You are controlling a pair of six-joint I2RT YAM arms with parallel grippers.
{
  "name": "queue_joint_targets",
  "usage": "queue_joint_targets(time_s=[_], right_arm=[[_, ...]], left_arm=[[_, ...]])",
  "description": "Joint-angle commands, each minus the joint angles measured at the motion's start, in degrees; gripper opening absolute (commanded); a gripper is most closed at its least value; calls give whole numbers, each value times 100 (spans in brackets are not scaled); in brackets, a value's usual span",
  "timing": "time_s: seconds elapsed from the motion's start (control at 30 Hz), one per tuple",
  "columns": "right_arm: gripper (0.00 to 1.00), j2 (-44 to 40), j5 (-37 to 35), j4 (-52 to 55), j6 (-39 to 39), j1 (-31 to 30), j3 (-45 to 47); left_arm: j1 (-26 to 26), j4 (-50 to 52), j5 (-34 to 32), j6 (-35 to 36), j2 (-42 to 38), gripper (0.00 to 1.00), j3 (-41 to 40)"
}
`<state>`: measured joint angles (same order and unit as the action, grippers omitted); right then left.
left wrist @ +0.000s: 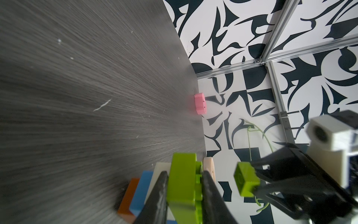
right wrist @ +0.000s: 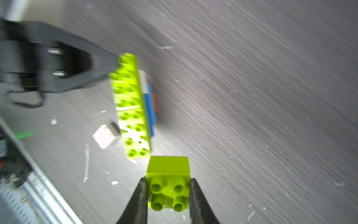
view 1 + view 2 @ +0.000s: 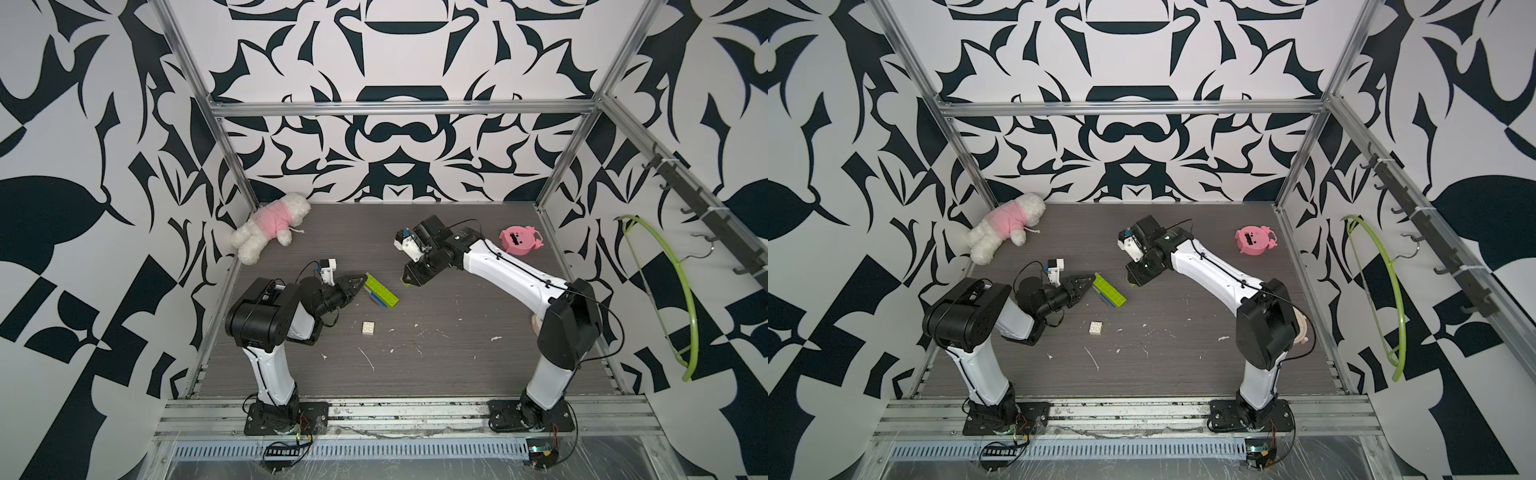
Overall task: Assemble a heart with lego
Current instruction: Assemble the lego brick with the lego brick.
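Step in hand: adding a piece to the top layer. Left gripper (image 1: 185,175) is clamped on the lime top row of the heart (image 3: 381,292), left of table (image 3: 457,353) centre, tilted with studs toward the right arm (can't tell if it touches the surface). Right gripper (image 2: 167,181) pinches a small lime brick (image 2: 167,166) near the heart's end, apart from it. Next, in my judgement: line up the studs and press squarely while the left braces. A white brick (image 3: 368,328) lies loose nearby.

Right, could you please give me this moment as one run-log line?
left gripper: shut on heart | right gripper: holding lime-green brick, apart from heart | white brick: loose on table
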<state>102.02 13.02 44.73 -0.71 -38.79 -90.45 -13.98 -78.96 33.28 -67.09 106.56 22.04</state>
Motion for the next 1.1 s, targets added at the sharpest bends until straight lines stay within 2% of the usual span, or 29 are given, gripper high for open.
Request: queue_joint_targets(time_s=[0.0, 0.43, 1.07], right_arm=[[25, 133, 154, 358, 128, -168, -280], [24, 1048, -275, 570, 66, -596, -1054], [24, 1413, -218, 716, 45, -725, -1195]], left_arm=[[12, 278, 10, 146, 206, 24, -77], [9, 197, -14, 144, 224, 24, -130], [38, 187, -5, 135, 229, 24, -117]])
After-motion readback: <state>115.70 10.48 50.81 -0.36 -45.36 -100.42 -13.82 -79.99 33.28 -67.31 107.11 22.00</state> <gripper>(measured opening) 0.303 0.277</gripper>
